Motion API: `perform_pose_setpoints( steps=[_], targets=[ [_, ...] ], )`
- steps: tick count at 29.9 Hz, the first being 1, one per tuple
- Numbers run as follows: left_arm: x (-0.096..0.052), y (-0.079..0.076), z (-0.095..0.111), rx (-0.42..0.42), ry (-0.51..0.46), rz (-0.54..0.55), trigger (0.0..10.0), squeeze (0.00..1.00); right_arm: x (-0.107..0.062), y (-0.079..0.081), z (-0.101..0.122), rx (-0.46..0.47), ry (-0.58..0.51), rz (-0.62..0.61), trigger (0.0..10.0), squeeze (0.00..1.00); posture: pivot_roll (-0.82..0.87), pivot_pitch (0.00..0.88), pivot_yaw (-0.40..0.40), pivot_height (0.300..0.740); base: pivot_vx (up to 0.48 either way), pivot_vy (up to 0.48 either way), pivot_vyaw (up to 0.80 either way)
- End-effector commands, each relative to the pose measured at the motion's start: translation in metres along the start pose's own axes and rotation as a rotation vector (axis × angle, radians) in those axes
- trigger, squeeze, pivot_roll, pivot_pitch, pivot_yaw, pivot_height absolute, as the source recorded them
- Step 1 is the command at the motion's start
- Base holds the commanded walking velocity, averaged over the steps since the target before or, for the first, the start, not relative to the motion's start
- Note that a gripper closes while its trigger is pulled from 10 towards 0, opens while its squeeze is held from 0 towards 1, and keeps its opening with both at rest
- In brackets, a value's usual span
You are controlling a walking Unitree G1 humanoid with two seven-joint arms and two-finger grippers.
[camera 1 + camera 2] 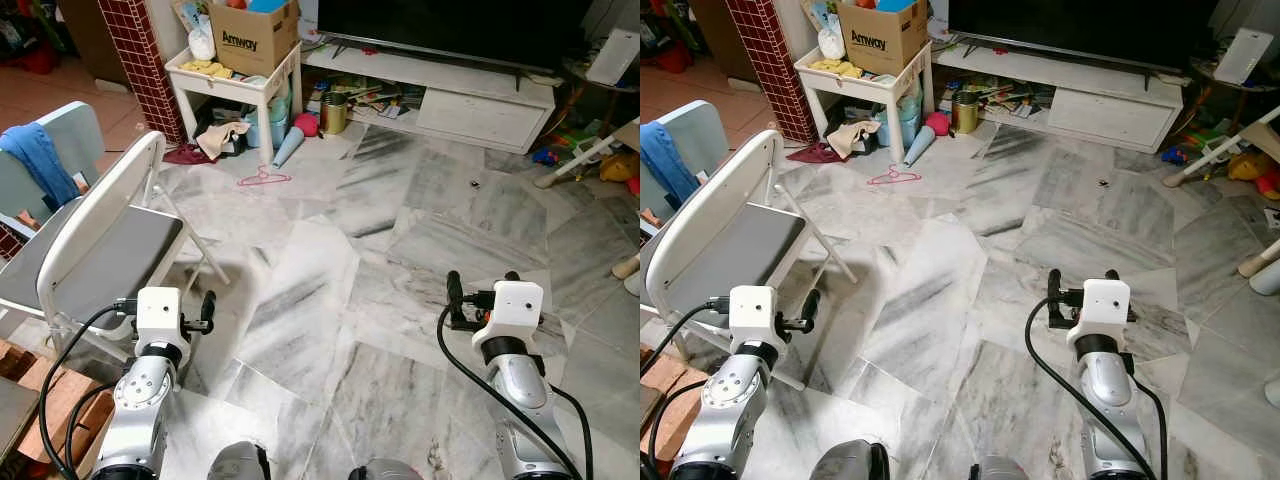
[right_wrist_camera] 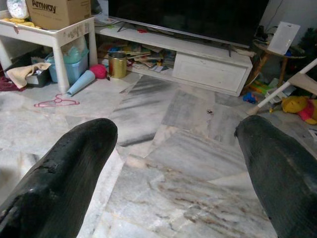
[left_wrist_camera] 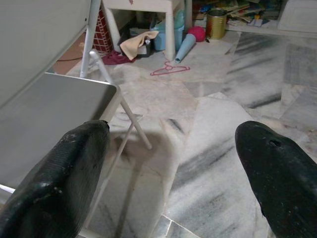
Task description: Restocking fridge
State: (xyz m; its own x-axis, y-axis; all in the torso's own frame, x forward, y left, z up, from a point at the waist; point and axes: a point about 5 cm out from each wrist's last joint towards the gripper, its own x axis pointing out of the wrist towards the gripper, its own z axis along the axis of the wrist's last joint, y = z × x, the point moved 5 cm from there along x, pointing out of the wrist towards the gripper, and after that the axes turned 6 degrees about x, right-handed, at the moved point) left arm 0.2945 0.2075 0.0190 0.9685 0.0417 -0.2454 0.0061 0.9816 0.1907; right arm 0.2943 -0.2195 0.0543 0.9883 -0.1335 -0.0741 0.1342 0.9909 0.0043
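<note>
My left gripper (image 1: 167, 305) is held low at the left, open, with nothing between its fingers (image 3: 64, 183); it hangs beside the seat of a white folding chair (image 1: 110, 250). Over the marble floor (image 1: 330, 270) at the right, my right gripper (image 1: 483, 282) is also open and holds nothing. Its fingers (image 2: 64, 173) point toward a white TV stand (image 2: 208, 62). Both grippers are apart from every object.
A white side table (image 1: 235, 85) bearing an Amway box (image 1: 255, 38) stands at the back left by a red brick pillar (image 1: 140, 60). A pink hanger (image 1: 263, 179), a tin can (image 1: 333, 112) and toys lie on the floor. A blue cloth (image 1: 40, 160) drapes another chair.
</note>
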Motion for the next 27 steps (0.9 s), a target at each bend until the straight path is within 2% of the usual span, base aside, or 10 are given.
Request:
perform_pose_setpoints(
  steps=[1, 21, 22, 23, 27],
  targets=[
    [0.018, -0.044, 0.064, -0.198, -0.184, -0.141, 10.0, 0.00, -0.003, 0.025, 0.024, 0.112, -0.012, 0.062, 10.0, 0.00, -0.02, 0.006, 0.033, 0.740, 0.000, 0.000, 0.00],
    [0.018, -0.044, 0.064, -0.198, -0.184, -0.141, 10.0, 0.00, -0.003, 0.025, 0.024, 0.112, -0.012, 0.062, 10.0, 0.00, -0.02, 0.006, 0.033, 0.740, 0.000, 0.000, 0.00],
    [0.016, -0.044, 0.066, -0.122, -0.175, -0.174, 10.0, 0.00, -0.002, 0.036, 0.030, 0.088, -0.040, 0.143, 10.0, 0.00, -0.01, 0.053, 0.041, 0.740, 0.000, 0.000, 0.00],
    [0.014, -0.041, 0.066, -0.094, -0.163, -0.179, 10.0, 0.00, -0.001, 0.041, 0.035, 0.086, -0.058, 0.177, 10.0, 0.00, 0.00, 0.052, 0.042, 0.740, 0.000, 0.000, 0.00],
    [0.008, -0.033, 0.068, -0.065, -0.189, -0.127, 10.0, 0.00, 0.001, 0.044, 0.041, 0.101, -0.076, 0.217, 10.0, 0.00, -0.01, 0.059, 0.054, 0.740, 0.000, 0.000, 0.00]
  ],
)
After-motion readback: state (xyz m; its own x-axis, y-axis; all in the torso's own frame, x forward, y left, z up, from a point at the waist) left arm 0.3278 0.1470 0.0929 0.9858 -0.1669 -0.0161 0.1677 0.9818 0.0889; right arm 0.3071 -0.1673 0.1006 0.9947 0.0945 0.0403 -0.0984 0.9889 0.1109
